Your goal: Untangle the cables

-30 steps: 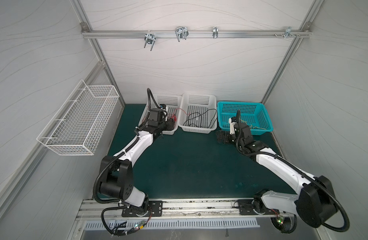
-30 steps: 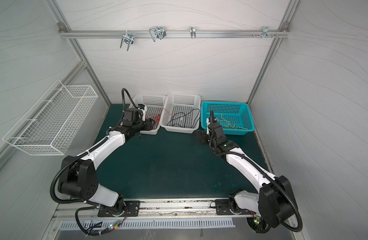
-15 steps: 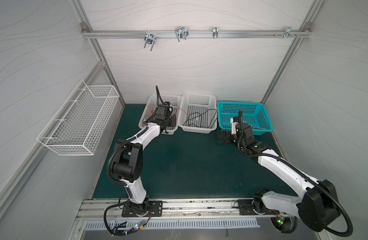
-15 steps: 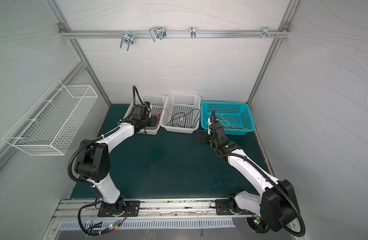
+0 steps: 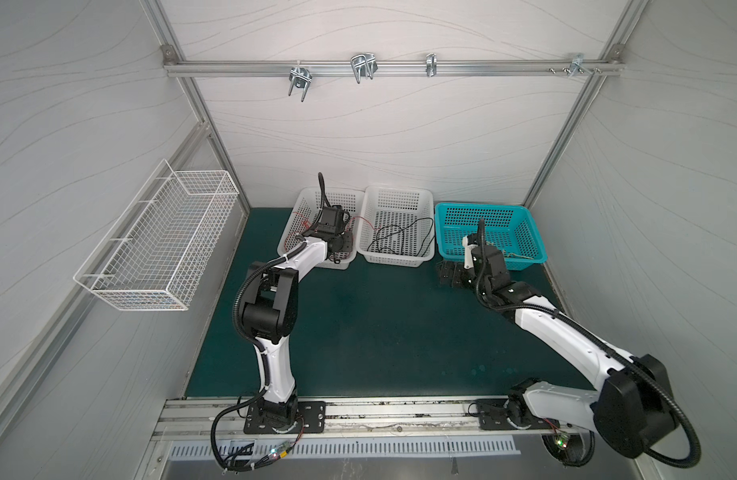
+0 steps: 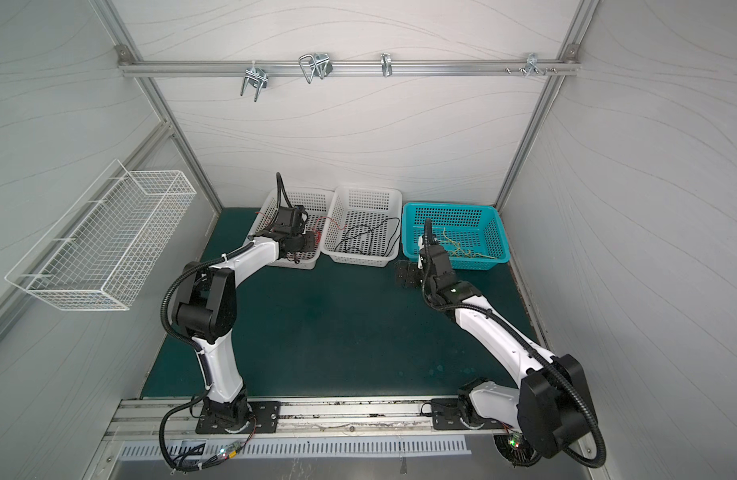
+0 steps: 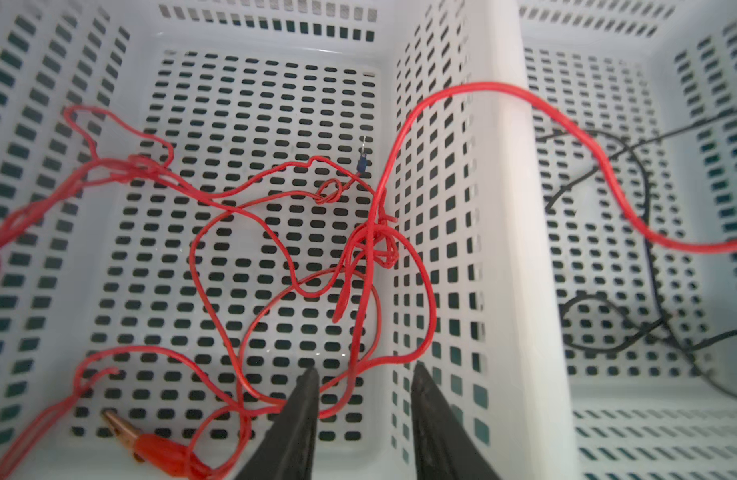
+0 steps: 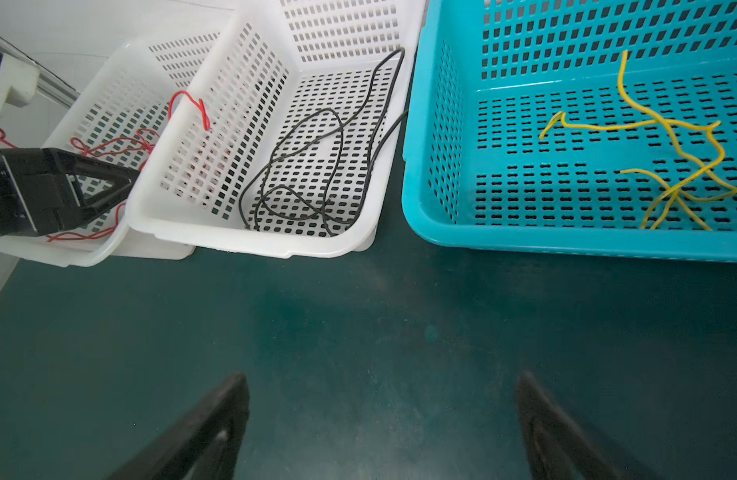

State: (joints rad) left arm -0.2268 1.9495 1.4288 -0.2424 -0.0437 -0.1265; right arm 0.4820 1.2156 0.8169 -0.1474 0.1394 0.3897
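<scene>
Colours sit sorted by basket, but the red cable (image 7: 250,195) stays knotted beneath the left end effector (image 7: 362,374), jaws parted, gripping nothing.

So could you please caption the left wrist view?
Tangled thin red cable in a white perforated plastic basket, one strand crossing its rim.

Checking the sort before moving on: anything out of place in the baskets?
Yes. The red cable is not wholly in its own white basket: one strand runs over the shared rims into the middle basket, above the black cable. It also shows knots. The yellow cable lies inside the blue basket.
</scene>
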